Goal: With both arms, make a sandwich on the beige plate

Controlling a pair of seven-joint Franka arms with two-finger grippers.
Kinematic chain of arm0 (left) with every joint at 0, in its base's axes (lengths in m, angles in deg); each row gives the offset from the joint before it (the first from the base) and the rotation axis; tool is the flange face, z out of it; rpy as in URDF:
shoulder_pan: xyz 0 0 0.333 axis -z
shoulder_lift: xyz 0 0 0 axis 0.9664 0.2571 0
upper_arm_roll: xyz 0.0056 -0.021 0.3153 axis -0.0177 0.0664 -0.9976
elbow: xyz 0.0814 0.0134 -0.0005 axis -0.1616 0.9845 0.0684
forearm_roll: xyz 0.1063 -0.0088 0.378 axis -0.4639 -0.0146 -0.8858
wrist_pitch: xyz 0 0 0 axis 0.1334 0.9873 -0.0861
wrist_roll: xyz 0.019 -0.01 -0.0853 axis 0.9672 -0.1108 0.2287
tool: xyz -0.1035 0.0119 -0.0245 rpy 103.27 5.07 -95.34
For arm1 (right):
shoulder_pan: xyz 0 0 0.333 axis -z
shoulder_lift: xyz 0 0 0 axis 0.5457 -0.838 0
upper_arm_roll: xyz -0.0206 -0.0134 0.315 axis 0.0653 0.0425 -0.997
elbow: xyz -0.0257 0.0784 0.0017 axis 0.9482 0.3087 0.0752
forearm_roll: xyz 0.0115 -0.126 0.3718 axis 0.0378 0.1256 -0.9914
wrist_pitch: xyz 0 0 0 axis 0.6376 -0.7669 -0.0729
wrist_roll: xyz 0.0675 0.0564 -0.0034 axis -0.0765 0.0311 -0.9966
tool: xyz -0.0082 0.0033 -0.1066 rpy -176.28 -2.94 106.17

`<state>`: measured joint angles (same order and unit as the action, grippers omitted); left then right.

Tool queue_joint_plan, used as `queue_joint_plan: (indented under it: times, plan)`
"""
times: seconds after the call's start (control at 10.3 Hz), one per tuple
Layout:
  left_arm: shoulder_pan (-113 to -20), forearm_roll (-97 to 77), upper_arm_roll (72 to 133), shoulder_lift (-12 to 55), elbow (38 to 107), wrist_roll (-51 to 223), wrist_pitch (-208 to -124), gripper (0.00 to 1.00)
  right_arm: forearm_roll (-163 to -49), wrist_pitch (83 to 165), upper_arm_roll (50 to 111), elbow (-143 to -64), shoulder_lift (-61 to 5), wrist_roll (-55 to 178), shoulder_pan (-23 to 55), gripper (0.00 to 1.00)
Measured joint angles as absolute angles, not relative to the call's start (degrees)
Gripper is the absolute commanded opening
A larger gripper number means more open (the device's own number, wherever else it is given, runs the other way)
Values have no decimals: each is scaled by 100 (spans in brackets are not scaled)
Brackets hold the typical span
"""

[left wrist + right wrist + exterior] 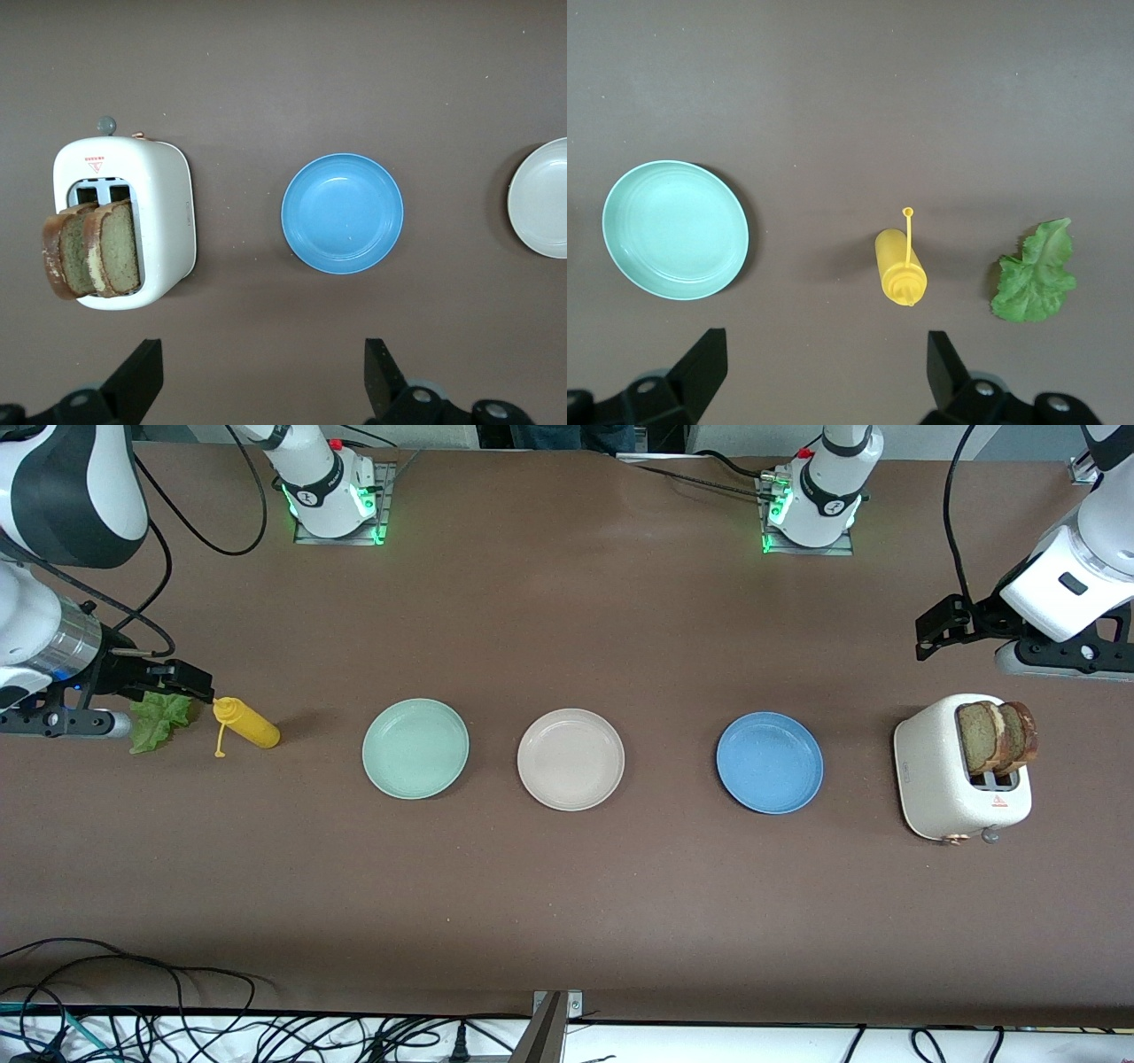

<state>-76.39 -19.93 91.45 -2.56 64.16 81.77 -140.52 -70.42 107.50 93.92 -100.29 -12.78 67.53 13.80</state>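
Observation:
The beige plate (570, 759) (545, 199) lies mid-table with nothing on it. Two brown bread slices (997, 735) (93, 248) stand up out of a white toaster (939, 779) (164, 221) at the left arm's end. A green lettuce leaf (159, 722) (1034, 274) lies flat on the table at the right arm's end. My left gripper (928, 638) (263, 376) hangs open over bare table beside the toaster, holding nothing. My right gripper (197, 686) (828, 372) is open too, over the table by the lettuce and a yellow bottle, with nothing between its fingers.
A mint green plate (415, 747) (675, 229) and a blue plate (769, 762) (342, 212) flank the beige one. A yellow squeeze bottle (248, 724) (901, 270) stands upright between the lettuce and the mint plate. Cables run along the table's front edge.

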Motion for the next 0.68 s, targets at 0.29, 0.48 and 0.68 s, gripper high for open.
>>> queue_joint_plan:
  times: [0.29, 0.48, 0.68]
  plan:
    - [-7672, -1993, 9138, -140, 6417, 8177, -14025, 100, -7042, 10750, 9392, -10029, -1278, 6753, 1380, 100]
    - [-7694, -1993, 9134, -62, 6417, 8177, -13909, 100, -7042, 10750, 9392, -10029, -1278, 6753, 1380, 100]
    - [-7698, -1993, 9134, -53, 6413, 8177, -13792, 100, -7042, 10748, 9392, -10029, -1278, 6753, 1380, 100]
